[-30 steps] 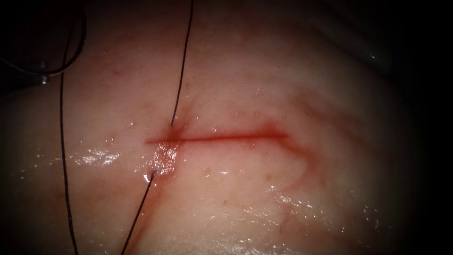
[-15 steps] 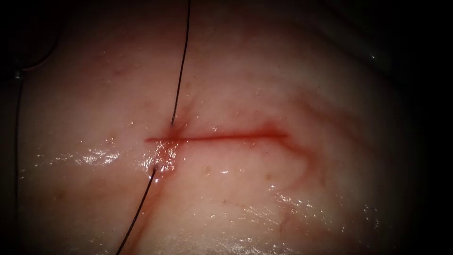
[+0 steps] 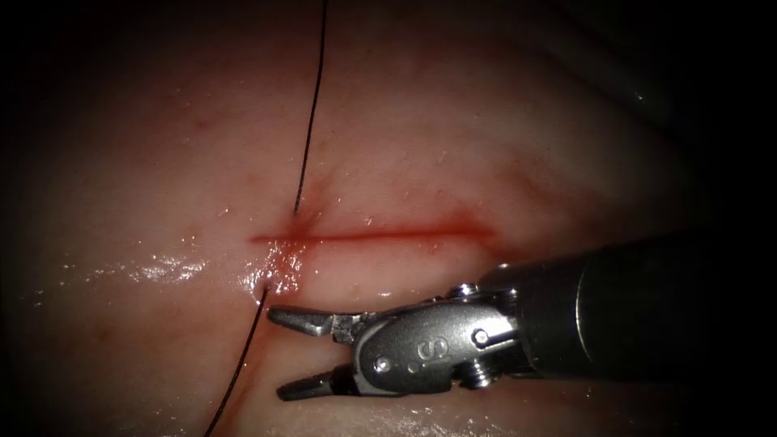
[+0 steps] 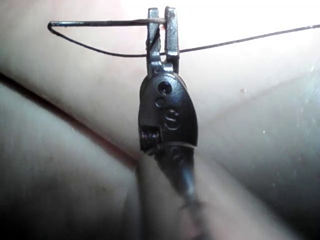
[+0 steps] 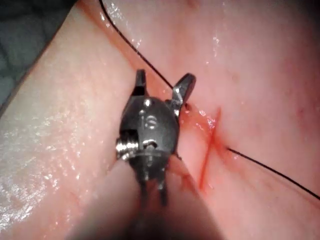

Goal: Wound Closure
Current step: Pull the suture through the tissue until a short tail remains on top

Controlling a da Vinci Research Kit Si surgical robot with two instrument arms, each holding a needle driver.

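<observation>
**A:** Status on the tissue (image 3: 486, 146)?

**B:** It carries everything. The cut (image 3: 380, 236) runs crosswise over its middle, and the surface is wet and glossy toward the near edge.

**A:** Right tool?

**B:** The right arm's tool (image 3: 275, 353) lies on the near side of the cut, with its shaft coming in from the tissue's right edge. Its jaws are spread wide and hold nothing. The upper jaw tip sits just beside the spot where the thread leaves the tissue. The right wrist view agrees (image 5: 165, 75): the jaws are apart, with thread (image 5: 150, 65) running up between the tips.

**A:** Left tool?

**B:** The left arm's tool (image 4: 162, 10) has its jaws clamped together on the needle (image 4: 100, 22).

**A:** Where on the needle?

**B:** Away from the thread end. The visible length runs from the jaws out to that end. The curve is seen edge-on, so how far along it the grip sits can't be told.

**A:** Is the needle in the tissue?

**B:** No. It's held clear above the surface.

**A:** Thread routing?

**B:** The thread (image 3: 312, 105) comes down from the tissue's far edge and enters just beyond the cut, near the cut's left end. It comes out on the near side and runs off toward the near edge. In the left wrist view the thread (image 4: 240, 40) leaves the needle's end, loops back under the needle and passes the jaws.

**A:** Fluid?

**B:** There is red fluid (image 3: 279, 259) along the cut, thickest at its left end between the two thread points.
</observation>
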